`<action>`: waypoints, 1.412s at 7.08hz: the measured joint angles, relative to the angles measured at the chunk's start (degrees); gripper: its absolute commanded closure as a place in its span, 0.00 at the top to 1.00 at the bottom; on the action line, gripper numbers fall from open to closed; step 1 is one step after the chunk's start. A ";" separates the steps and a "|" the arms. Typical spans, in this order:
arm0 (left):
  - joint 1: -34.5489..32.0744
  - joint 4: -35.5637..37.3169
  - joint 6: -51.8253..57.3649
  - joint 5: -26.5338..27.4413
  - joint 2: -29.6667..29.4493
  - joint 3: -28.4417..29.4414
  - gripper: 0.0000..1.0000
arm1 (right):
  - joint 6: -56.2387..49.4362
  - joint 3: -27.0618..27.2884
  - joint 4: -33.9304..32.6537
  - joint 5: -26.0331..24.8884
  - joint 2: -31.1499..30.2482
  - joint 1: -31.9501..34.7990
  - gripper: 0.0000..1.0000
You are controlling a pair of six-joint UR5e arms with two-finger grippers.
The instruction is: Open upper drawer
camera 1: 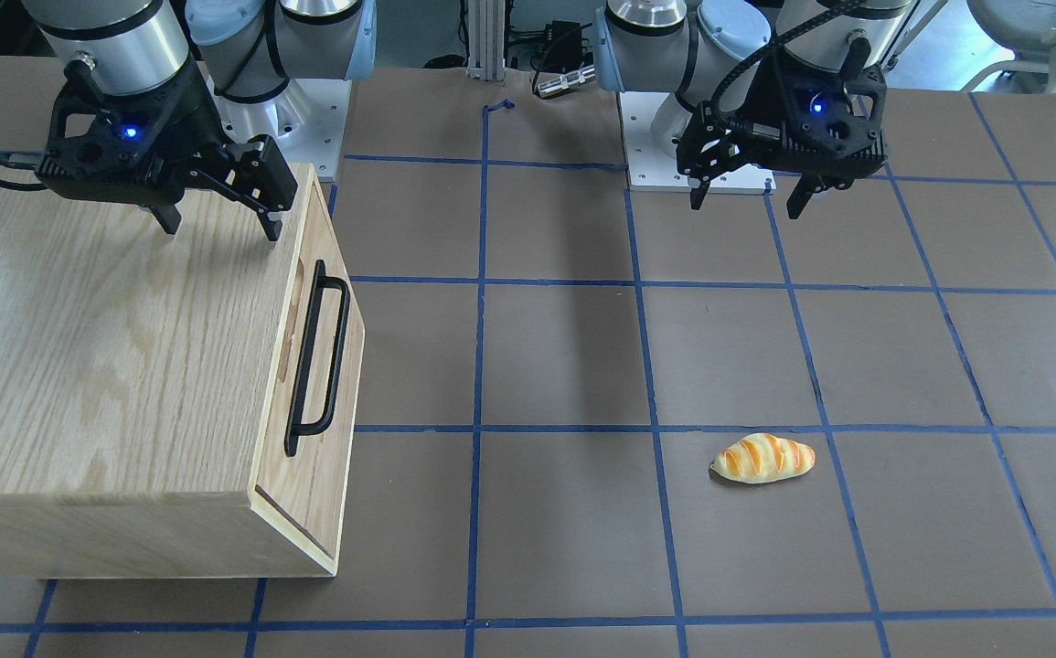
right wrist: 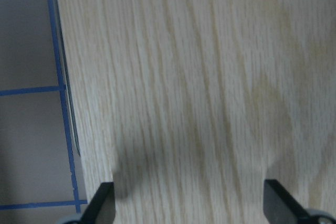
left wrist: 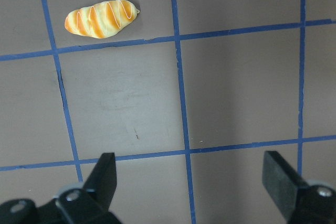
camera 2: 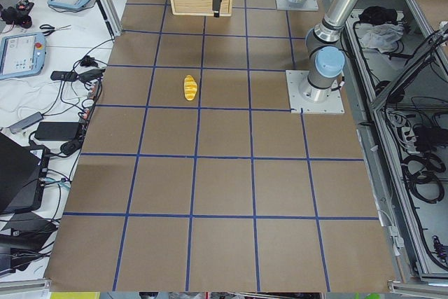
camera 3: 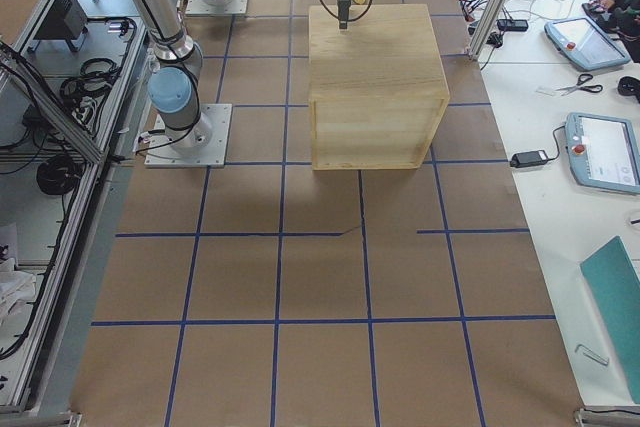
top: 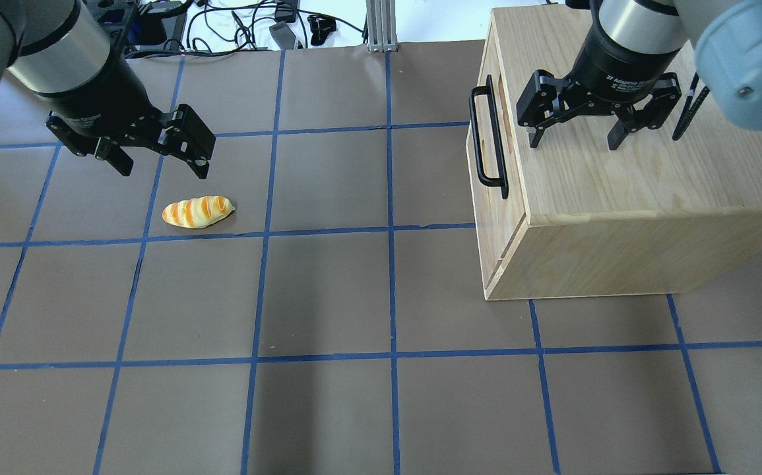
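Note:
The wooden cabinet stands on the table, also in the overhead view. Its upper drawer sits flush and shut, with a long black bar handle and an oval slot; the handle also shows in the overhead view. My right gripper hangs open and empty above the cabinet top, behind the handle; in the right wrist view only oak shows between its fingers. My left gripper is open and empty above the table, far from the cabinet.
A toy bread roll lies on the table just in front of my left gripper, also in the left wrist view. Blue tape lines grid the brown table. The arm bases stand at the table's robot side.

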 measured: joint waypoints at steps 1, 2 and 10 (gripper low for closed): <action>-0.01 -0.14 0.00 -0.03 0.05 0.00 1.00 | 0.00 0.00 0.00 -0.02 0.00 0.00 1.00; -0.01 -0.47 0.00 -0.04 0.21 0.00 1.00 | 0.00 0.00 0.00 -0.02 0.00 0.00 1.00; 0.32 3.87 -0.38 -0.76 -1.36 -0.80 1.00 | 0.00 0.00 0.00 -0.04 0.00 0.00 1.00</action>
